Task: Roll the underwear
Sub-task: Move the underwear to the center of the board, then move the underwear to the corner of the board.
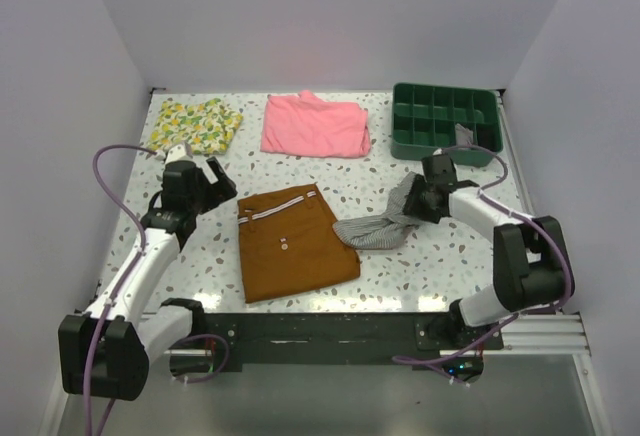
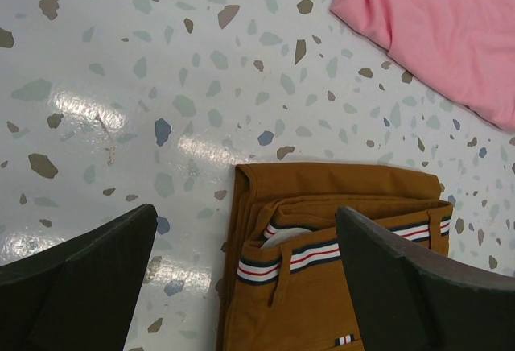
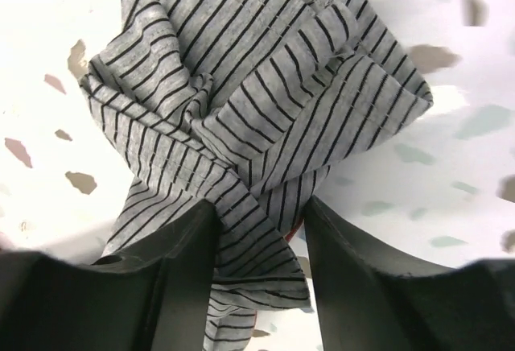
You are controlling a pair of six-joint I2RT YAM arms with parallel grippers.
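Pinches the underwear (image 1: 375,228) in the right gripper (image 1: 425,199), with striped fabric bunched between both fingers (image 3: 169,270) and pressed against each. Holds that gripped end down at the table (image 1: 400,276), right of centre, while the other end trails on the surface toward the near-left. Reaches with its tip the right edge of the brown shorts (image 1: 295,246), touching or just beside; cannot tell which. Shows, in the right wrist view, a sliver of red low between the fingers, under the stripes. Spreads the shorts flat at the table's middle, with the striped waistband toward the far edge. Hangs the left gripper (image 1: 205,181) over bare table just left of the waistband's corner, fingers spread wide apart. Sets a pink garment (image 1: 315,124) along the middle of the far edge, well apart from the underwear. Puts a floral cloth (image 1: 195,123) in the far-left corner. Fills the far-right corner with a green tray (image 1: 440,148) of compartments, just beyond the right gripper, with something grey in one near-right compartment.
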